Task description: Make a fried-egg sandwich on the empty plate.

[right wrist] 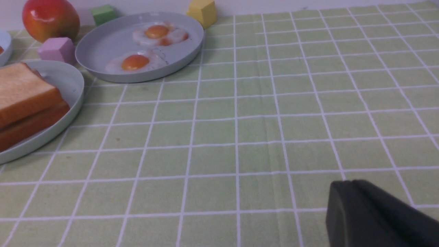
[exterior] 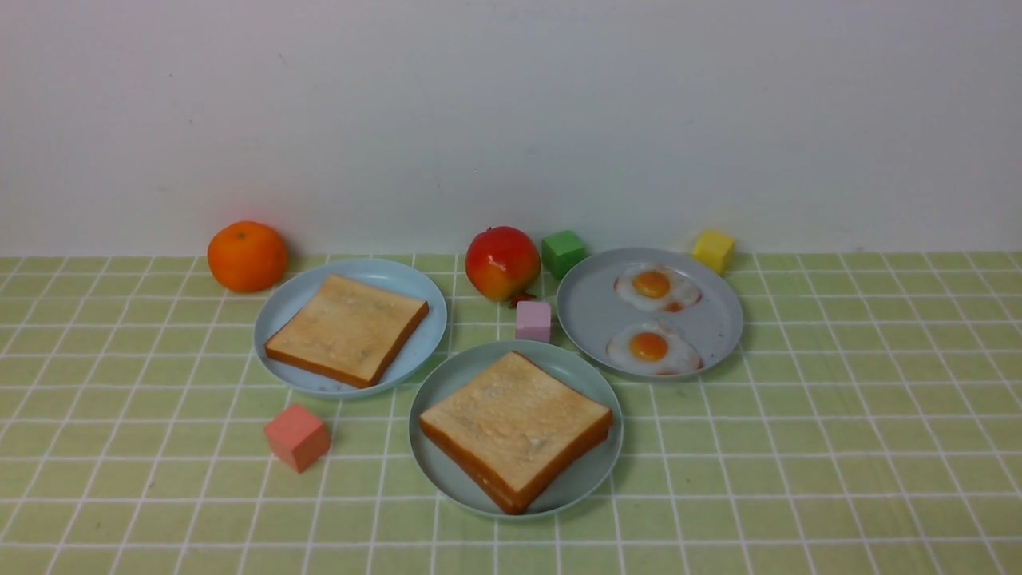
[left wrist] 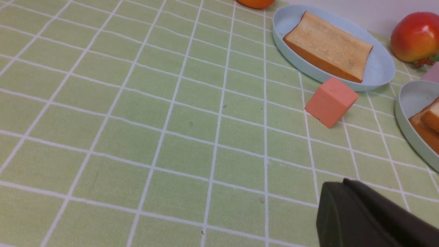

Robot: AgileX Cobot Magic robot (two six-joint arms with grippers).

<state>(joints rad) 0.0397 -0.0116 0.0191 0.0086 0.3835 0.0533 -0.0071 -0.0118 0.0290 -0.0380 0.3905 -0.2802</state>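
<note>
On the mint-teal plate at the front centre lies a golden toast slice. The right wrist view shows it resting on a second toast slice, and whatever is between them is hidden. Neither arm appears in the front view. My left gripper is shut and empty above the bare cloth, near the salmon cube. My right gripper is also shut and empty, over the cloth to the right of the plate.
A light blue plate with one toast sits back left. A grey-blue plate holds two fried eggs. An orange, a red fruit and green, yellow and lilac cubes lie around them.
</note>
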